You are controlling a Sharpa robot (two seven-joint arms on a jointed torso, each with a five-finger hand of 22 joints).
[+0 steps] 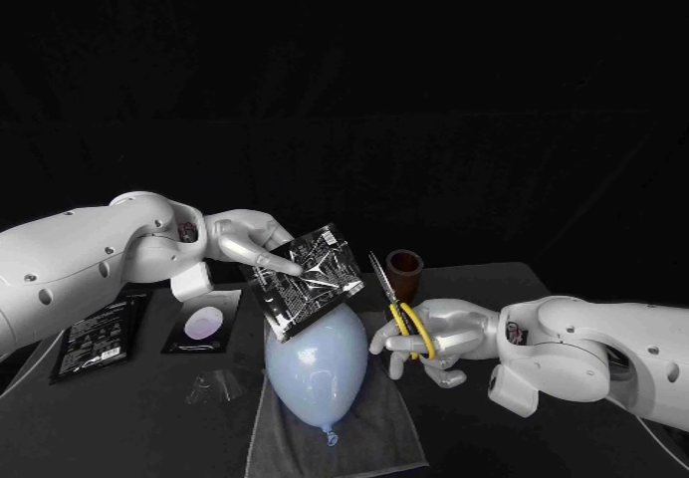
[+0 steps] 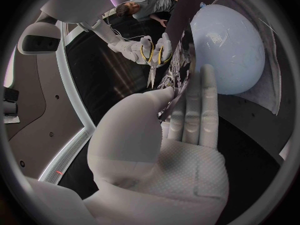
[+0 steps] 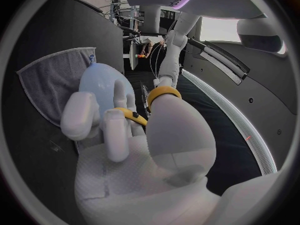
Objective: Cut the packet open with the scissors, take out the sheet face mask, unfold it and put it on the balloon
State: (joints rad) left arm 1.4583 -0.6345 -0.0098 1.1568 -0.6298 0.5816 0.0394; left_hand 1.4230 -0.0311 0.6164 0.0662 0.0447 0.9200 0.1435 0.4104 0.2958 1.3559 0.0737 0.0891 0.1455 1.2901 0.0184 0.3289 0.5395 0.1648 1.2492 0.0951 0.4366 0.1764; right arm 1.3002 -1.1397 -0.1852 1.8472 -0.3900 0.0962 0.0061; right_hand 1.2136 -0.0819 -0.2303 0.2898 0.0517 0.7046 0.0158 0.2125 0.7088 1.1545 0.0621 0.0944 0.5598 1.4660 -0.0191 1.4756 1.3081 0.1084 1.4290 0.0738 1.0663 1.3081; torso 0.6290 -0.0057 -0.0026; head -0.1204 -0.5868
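Black table [image 1: 129, 428] with grey towel [image 1: 380, 423]

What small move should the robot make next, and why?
Probably bring the scissors in the right robot hand sideways to the packet edge. The left robot hand holds the packet up above the balloon, and the blades point upward just beside it, seemingly not touching it.

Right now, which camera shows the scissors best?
The head view: the scissors stand whole, blades up, yellow handles in the right hand. The left wrist view shows them small, farther off; the right wrist view, mainly their yellow handles.
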